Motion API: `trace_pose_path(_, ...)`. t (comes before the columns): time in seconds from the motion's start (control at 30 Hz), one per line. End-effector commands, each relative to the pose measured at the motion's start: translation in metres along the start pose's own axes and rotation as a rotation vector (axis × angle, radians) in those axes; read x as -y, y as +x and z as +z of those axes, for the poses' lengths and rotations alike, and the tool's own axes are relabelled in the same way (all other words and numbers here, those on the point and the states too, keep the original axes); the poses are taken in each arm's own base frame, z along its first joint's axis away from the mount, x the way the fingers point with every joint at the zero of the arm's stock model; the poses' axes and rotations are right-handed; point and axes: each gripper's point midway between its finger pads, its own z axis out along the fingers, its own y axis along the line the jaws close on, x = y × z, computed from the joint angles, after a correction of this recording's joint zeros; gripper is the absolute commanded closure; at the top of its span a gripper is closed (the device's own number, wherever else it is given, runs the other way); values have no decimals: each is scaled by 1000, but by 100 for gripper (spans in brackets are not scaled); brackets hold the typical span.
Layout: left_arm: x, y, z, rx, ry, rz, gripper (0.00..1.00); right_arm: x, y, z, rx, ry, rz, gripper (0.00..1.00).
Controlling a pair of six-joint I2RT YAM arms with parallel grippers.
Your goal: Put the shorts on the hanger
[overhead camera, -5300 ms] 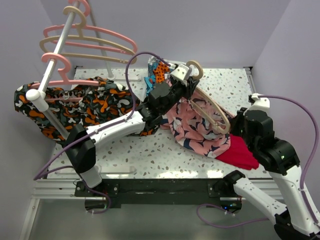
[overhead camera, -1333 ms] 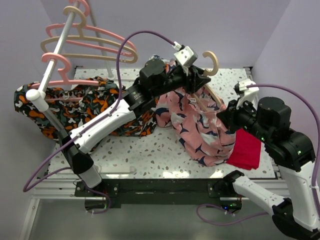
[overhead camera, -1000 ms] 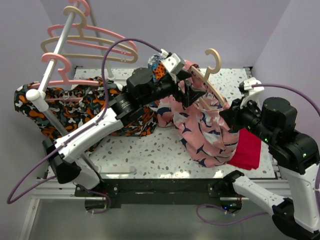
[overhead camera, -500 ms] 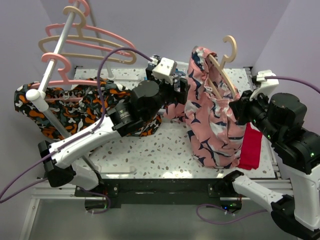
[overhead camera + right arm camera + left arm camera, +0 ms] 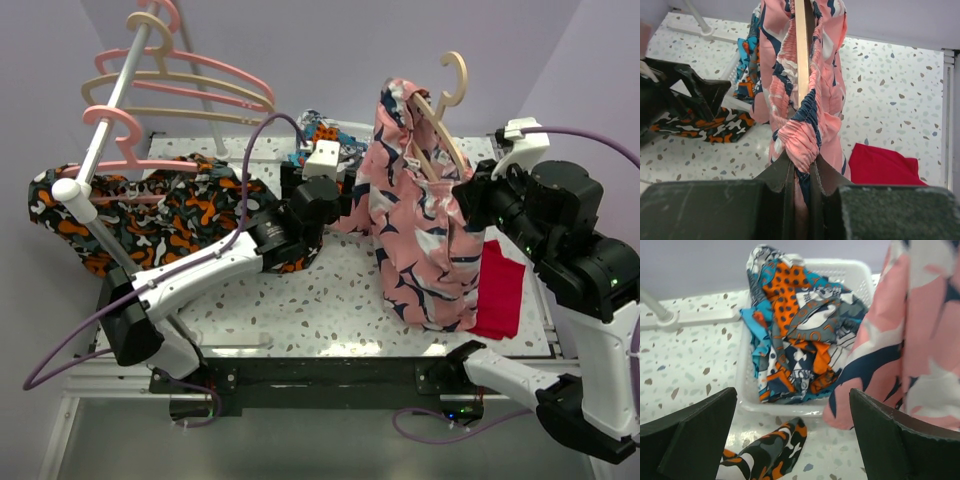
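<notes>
Top external: I'm seeing shorts (image 5: 420, 230) draping over hanger (image 5: 452, 80), looking nearly done; right gripper (image 5: 801, 167) pinching both, left gripper (image 5: 792, 395) gaping, empty.

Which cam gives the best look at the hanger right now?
Top external: the hanger shows its hook and one shoulder, with the shorts draped on it. Right wrist shows just a thin edge-on strip between bunched waistband folds. Left wrist shows none of it, though some shorts fabric is in view.
</notes>
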Motion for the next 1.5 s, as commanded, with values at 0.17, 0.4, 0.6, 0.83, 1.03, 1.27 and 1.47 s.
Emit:
trace_pose_path(0.17,-47,29,-18,22,-143,-197,0,-35,-50,-6,161,-193,-20,100)
trace_pose_path(0.4,-53,57,-35,-45,-95,-216,0,-53,-50,-12,137,-299,-40,100)
trace_pose_path(0.6,-54,70,-56,-108,-13,-196,0,-76,-42,-21,77,-440,-39,100)
trace_pose_path(0.83,-53,69,-72,-120,73,-207,0,-99,-35,-34,24,-584,-28,100)
trace_pose_path(1.03,-48,54,-84,-78,169,-200,0,-107,-22,-19,-36,-618,-25,100)
trace_pose_path(1.27,-42,51,-90,-64,239,-170,0,-128,-23,15,-50,-704,-59,100)
trace_pose_path(1.47,-27,43,-96,-41,346,-151,0,-151,-29,44,-33,-827,-136,100)
